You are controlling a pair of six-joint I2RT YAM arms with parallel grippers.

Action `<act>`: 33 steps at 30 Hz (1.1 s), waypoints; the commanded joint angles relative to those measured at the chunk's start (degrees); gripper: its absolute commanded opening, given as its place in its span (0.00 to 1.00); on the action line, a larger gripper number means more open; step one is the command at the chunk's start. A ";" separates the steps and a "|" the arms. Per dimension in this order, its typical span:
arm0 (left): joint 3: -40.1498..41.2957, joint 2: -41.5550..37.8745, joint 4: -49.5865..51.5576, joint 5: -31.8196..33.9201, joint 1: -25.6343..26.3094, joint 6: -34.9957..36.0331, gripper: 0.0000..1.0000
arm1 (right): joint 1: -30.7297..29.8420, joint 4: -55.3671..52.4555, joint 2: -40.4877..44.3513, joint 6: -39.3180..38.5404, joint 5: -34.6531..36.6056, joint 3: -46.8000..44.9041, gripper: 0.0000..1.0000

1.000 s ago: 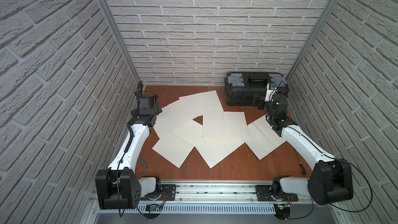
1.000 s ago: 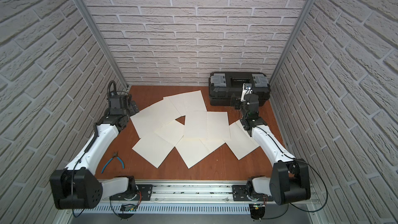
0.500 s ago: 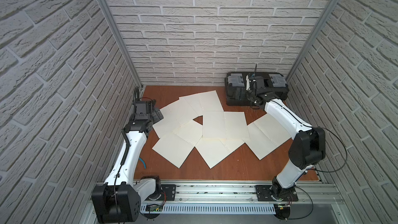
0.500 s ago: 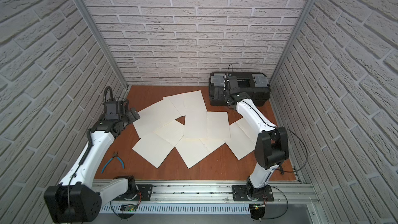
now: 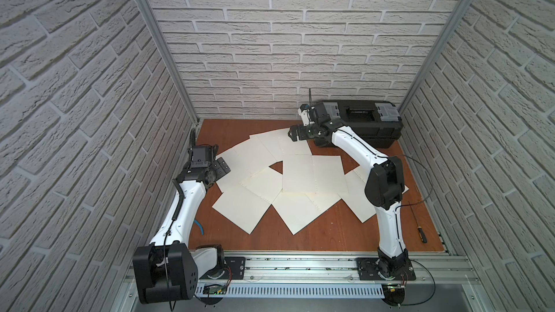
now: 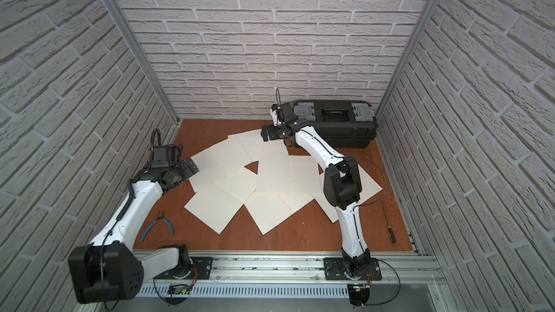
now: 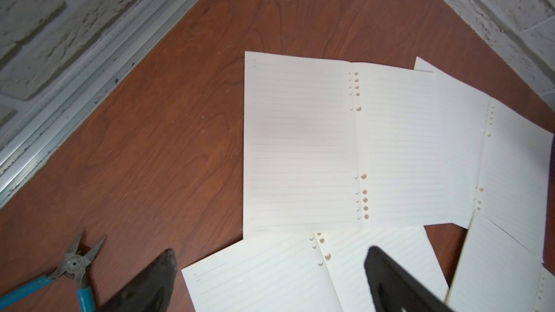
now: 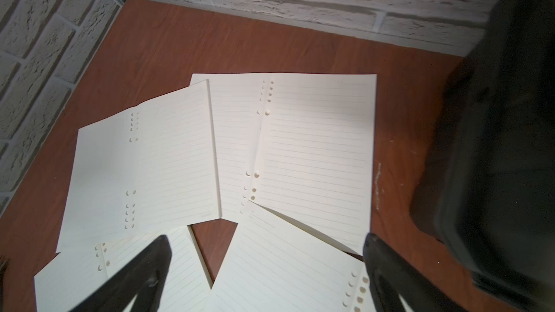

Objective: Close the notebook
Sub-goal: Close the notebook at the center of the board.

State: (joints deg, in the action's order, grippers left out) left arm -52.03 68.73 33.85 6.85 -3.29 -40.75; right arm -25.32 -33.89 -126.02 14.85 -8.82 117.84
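- Jaws of the left gripper (image 7: 271, 253) are spread wide and nothing is held between them; only a lined page is seen beneath the gap.
- Jaws of the right gripper (image 8: 267, 238) are spread equally wide and are also empty. It is judged that both are kept wide so that a page edge can be taken without further adjustment.
- Open notebooks (image 5: 312, 172), the task's thing, are laid flat in an overlapping cluster at the centre of the table (image 5: 300, 235), with punched holes along each fold. Which one is meant cannot be told.
- The left gripper is held at the 9 o'clock edge of the cluster and the right gripper at about 12 o'clock. It is judged that each arm is placed over the spreads nearest to it.
- No page is seen lifted or folded over, so the closing is judged as not yet begun.
- A black toolbox (image 5: 360, 121) is placed at 1 o'clock against the back wall, just beside the right gripper, so little room is left there for a sideways sweep.
- Blue-handled cutters (image 6: 159, 226) at 8 o'clock and a screwdriver (image 5: 419, 226) at 4 o'clock are left apart from the paper. Neither is judged to be needed.
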 commanded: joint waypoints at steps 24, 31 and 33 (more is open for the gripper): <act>3.99 12.92 -9.34 -6.25 -1.83 -5.57 0.86 | -6.54 -0.74 -19.36 6.88 -14.70 16.37 0.81; 4.36 15.59 -10.85 -7.26 -2.20 -5.21 0.79 | -6.93 0.78 -22.37 7.60 -17.26 16.46 0.65; 4.62 15.82 -11.14 -7.34 -2.31 -5.30 0.79 | -6.98 1.09 -22.86 7.75 -17.37 16.53 0.64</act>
State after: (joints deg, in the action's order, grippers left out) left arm -48.34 84.03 24.60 -0.01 -4.93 -45.28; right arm -31.59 -34.65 -148.11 22.15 -24.51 133.19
